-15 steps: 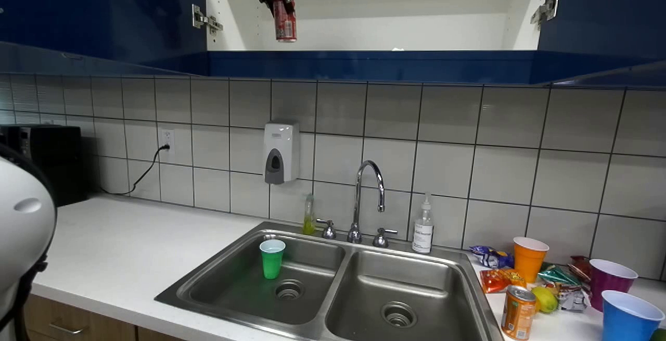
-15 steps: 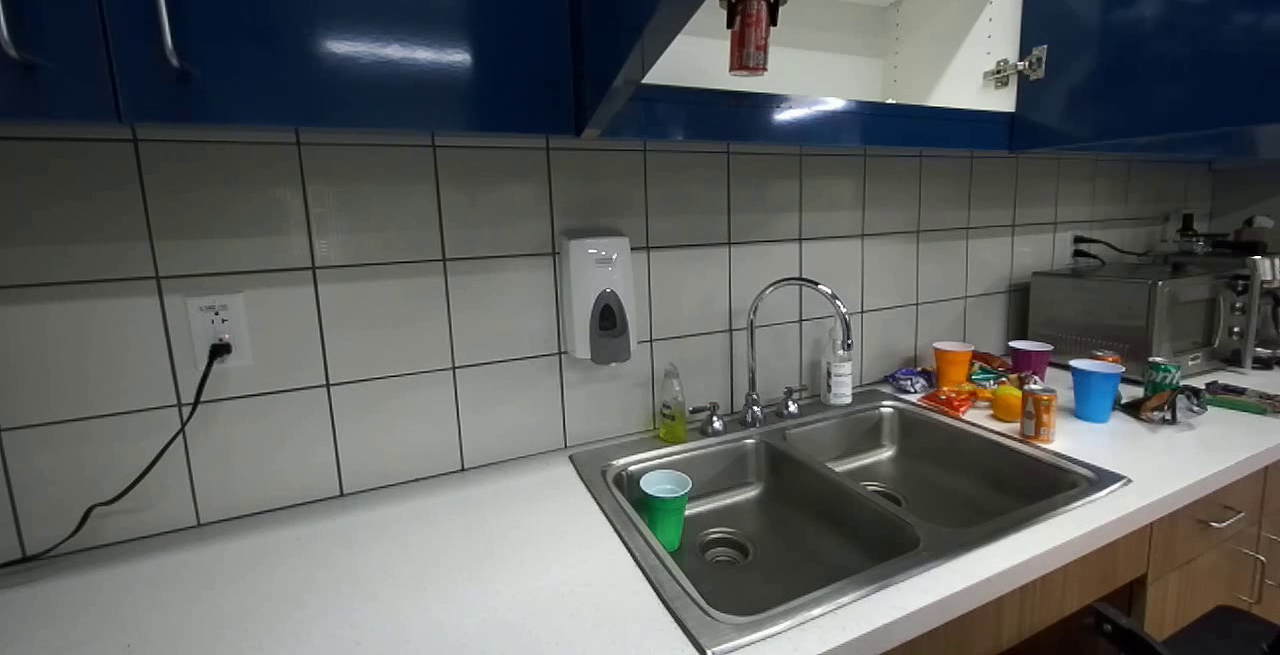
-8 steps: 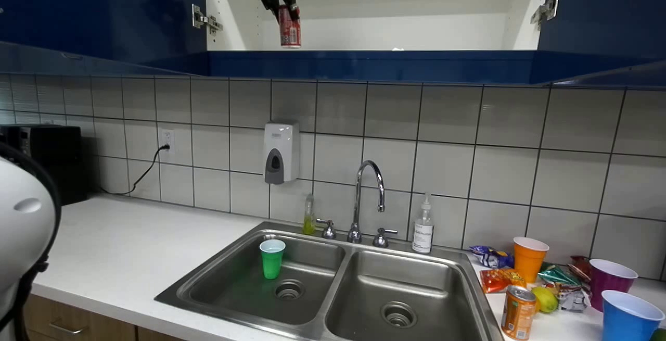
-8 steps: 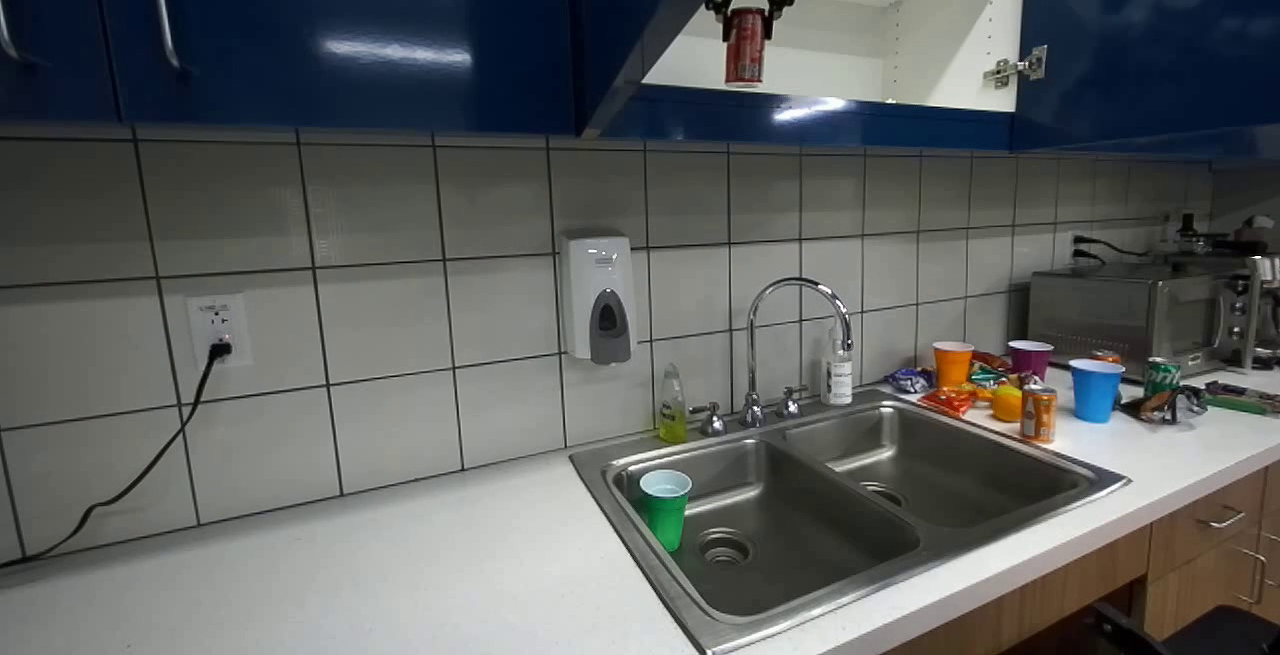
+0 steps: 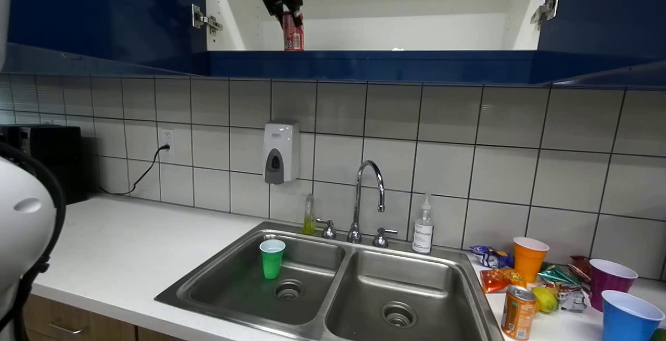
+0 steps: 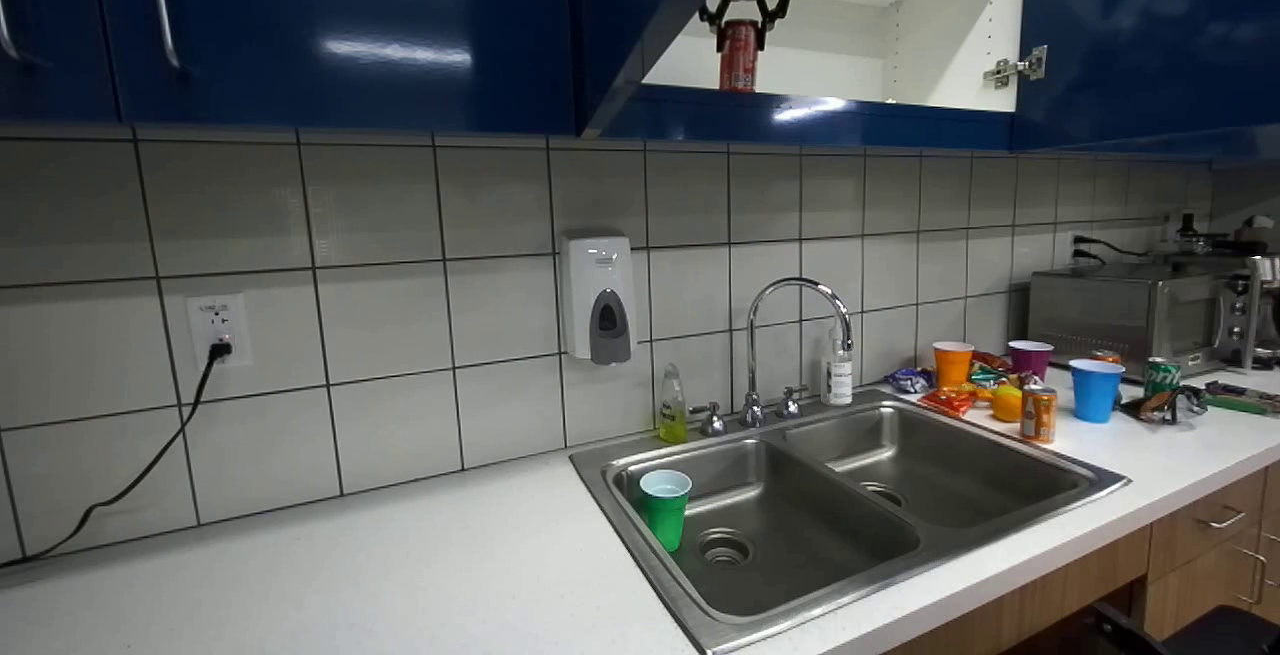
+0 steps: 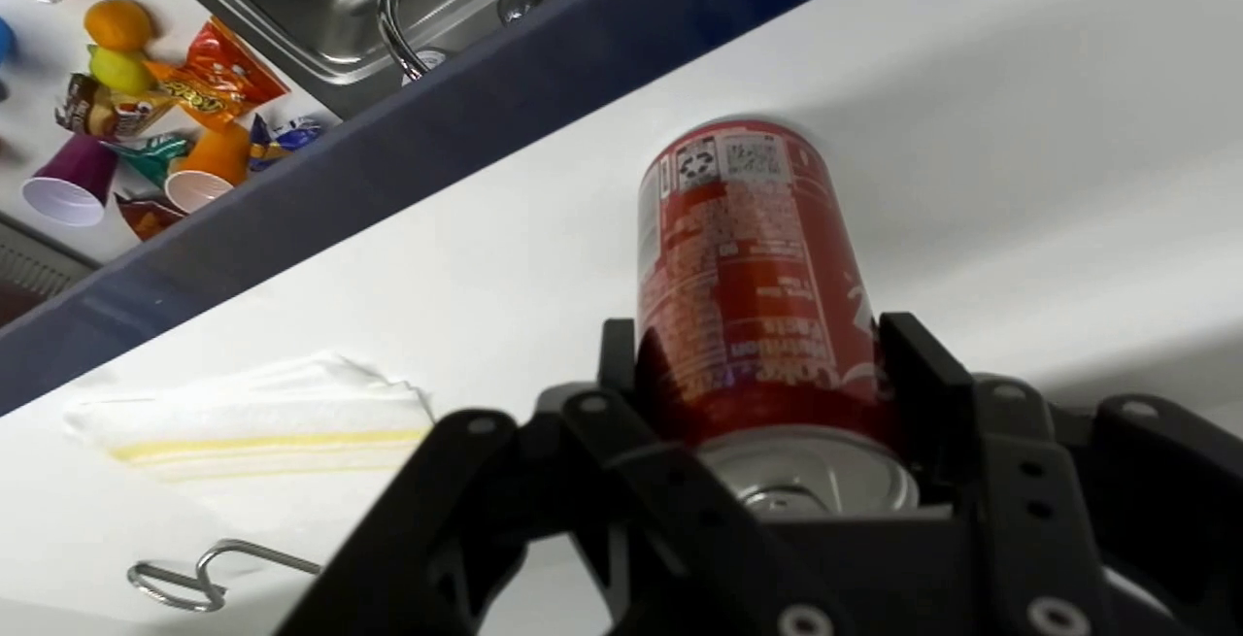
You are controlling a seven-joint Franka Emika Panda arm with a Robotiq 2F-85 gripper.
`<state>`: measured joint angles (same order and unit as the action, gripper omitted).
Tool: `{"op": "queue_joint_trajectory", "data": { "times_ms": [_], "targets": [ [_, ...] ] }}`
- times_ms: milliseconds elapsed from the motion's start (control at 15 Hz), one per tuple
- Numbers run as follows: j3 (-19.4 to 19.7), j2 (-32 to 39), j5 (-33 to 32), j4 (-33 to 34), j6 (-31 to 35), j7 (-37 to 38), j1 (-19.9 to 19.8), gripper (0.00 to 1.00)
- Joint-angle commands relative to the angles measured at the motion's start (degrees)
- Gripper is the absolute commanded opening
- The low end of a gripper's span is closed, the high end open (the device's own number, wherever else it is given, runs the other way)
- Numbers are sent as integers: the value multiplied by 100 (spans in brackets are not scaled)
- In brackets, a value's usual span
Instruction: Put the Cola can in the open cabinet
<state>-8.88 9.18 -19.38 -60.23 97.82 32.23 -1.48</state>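
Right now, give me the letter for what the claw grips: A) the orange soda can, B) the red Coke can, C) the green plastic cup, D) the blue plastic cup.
B, since the wrist view shows the red Coke can pinched on both sides by the claw.

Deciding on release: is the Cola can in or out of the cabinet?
In: the wrist view shows the Cola can over the white cabinet floor, inside the blue edge. Base touching the floor: cannot tell.

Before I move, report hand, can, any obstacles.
Hand shut on Cola can. It's inside open cabinet, unclear whether set down. Yellow-striped white item lies apart, likely not in the way.
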Motion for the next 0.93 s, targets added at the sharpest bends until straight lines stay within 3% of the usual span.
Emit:
{"op": "queue_joint_trajectory", "data": {
  "times_ms": [0, 467, 533, 733, 867],
  "targets": [
    [5, 254, -53, 452, -151, 2, 29, 38],
    [20, 495, 0, 758, -243, -7, 14, 38],
    [26, 538, 4, 802, -260, 7, 12, 88],
    [55, 655, 3, 897, -350, 20, 16, 99],
    [71, 721, 7, 945, -408, 23, 19, 100]
  ]
}}
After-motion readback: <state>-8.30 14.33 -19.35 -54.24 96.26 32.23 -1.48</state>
